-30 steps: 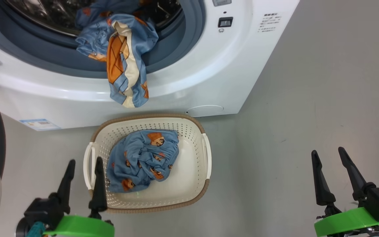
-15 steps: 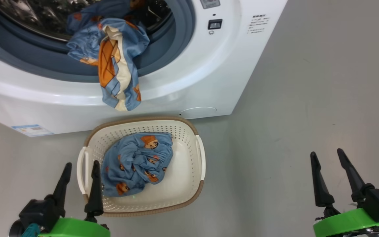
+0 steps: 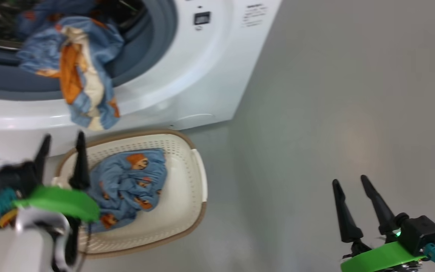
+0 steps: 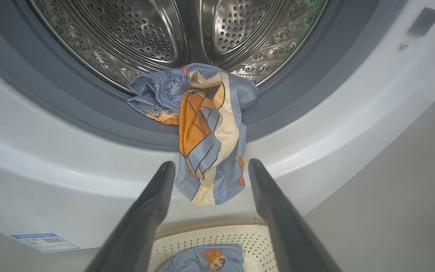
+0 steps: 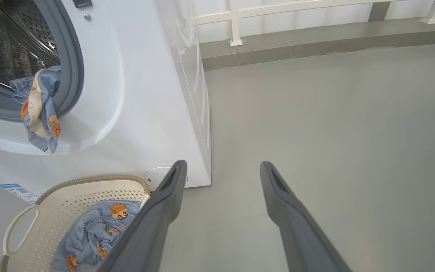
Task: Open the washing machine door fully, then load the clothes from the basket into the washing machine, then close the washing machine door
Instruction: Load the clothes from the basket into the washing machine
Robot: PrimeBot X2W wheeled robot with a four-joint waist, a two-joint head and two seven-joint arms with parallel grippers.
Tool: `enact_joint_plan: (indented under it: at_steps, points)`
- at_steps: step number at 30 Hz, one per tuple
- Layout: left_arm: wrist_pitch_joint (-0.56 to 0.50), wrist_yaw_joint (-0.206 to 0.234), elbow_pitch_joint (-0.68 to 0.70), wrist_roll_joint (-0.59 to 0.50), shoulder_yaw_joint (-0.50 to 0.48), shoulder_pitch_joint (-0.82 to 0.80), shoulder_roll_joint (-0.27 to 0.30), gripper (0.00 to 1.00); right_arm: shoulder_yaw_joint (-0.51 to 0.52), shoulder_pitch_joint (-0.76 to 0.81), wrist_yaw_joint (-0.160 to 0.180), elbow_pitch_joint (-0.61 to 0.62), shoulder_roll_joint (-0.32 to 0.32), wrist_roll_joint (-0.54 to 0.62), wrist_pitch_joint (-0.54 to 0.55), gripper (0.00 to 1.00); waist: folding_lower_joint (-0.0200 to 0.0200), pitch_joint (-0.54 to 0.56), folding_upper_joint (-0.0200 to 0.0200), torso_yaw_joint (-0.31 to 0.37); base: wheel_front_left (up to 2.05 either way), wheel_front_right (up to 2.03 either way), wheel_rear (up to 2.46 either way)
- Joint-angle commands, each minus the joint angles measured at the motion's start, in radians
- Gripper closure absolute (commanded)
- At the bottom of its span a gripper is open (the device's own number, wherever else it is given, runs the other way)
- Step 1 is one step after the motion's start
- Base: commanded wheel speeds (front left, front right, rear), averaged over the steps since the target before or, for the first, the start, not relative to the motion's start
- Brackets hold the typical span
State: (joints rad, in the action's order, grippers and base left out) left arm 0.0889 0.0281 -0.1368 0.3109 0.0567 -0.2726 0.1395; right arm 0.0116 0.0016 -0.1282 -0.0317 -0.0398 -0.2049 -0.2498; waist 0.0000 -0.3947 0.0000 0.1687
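The washing machine (image 3: 187,75) stands open, its steel drum (image 4: 187,34) bare at the back. One piece of the light blue printed clothes (image 3: 76,75) hangs out over the gasket and down the white front (image 4: 210,143). More clothes (image 3: 127,185) lie crumpled in the cream basket (image 3: 193,177) on the floor below. My left gripper (image 3: 64,135) is open over the basket's left end, its fingers pointing at the hanging piece (image 4: 210,163) without touching it. My right gripper (image 3: 349,180) is open and empty over bare floor to the right. The washing machine door is out of view.
Grey floor (image 3: 334,94) stretches right of the machine. A blue label sticker (image 4: 45,241) sits low on the machine's front. A low ledge with white railing posts (image 5: 236,41) runs along the far wall.
The head camera has swung right, shifting the whole picture left. My left gripper has moved from beside the basket toward the machine's front. The clothes and the right gripper have not changed.
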Motion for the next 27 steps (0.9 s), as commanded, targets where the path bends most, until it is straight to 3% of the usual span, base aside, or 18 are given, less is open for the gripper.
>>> enact_joint_plan:
  at_steps: [1, 13, 27]
  points:
    - [-0.014, -0.008, -0.008, 0.001, -0.038, -0.069, 0.044, 0.0, -0.039, 0.005, -0.003, 0.014, -0.01, -0.025, -0.012, 0.0, 0.0, -0.051, 0.0, 0.071, 0.0, 0.0, 0.0]
    - [-0.114, -0.006, -0.187, -0.039, -0.049, -0.345, 0.168, 0.0, -0.071, -0.01, -0.003, 0.015, -0.01, -0.078, -0.012, 0.0, 0.0, -0.098, 0.0, 0.168, 0.0, 0.0, 0.0]
    - [-0.162, -0.003, -0.513, -0.108, -0.007, -0.573, 0.269, 0.0, -0.082, -0.017, -0.003, 0.022, -0.01, -0.098, -0.012, 0.0, 0.0, -0.132, 0.0, 0.213, 0.0, 0.0, 0.0]
